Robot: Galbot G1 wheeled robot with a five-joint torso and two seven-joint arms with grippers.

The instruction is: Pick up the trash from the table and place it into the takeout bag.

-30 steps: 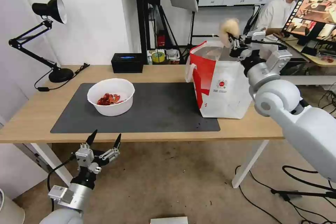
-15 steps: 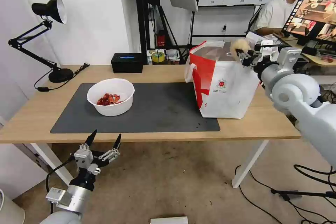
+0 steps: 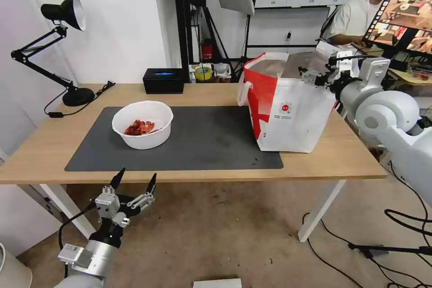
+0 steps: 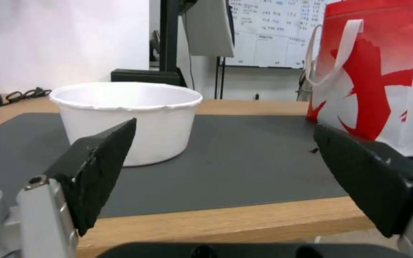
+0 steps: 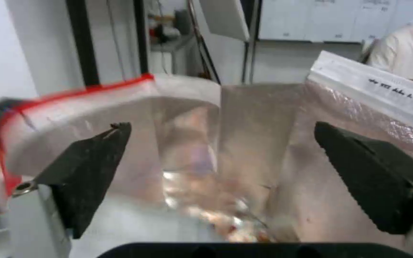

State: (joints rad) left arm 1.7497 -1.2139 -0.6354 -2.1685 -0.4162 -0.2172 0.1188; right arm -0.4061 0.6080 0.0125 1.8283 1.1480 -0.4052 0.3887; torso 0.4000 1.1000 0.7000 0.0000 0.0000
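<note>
L gripper (image 3: 135, 180) is held above table height just off the near edge of the table (image 3: 40, 153), fingers (image 4: 96, 168) spread wide, nothing between them. On the dark grey mat (image 3: 202, 144), toward its left end, a white bowl (image 3: 142, 124) is seen upright w/ red shells inside; mat around it bare. Takeout bag (image 3: 283, 112) stands upright at the mat's right end, partly on mat, partly on wood, mouth open, foil lining (image 5: 245, 143) exposed. R gripper (image 3: 315, 75) is held at the bag's rim on its right side, above the opening, fingers apart, nothing pinched. Pale/reddish contents are glimpsed at bag bottom, not identifiable. A black box (image 3: 164, 80) sits at the far edge; desk lamp (image 3: 63, 13) at far left corner.
</note>
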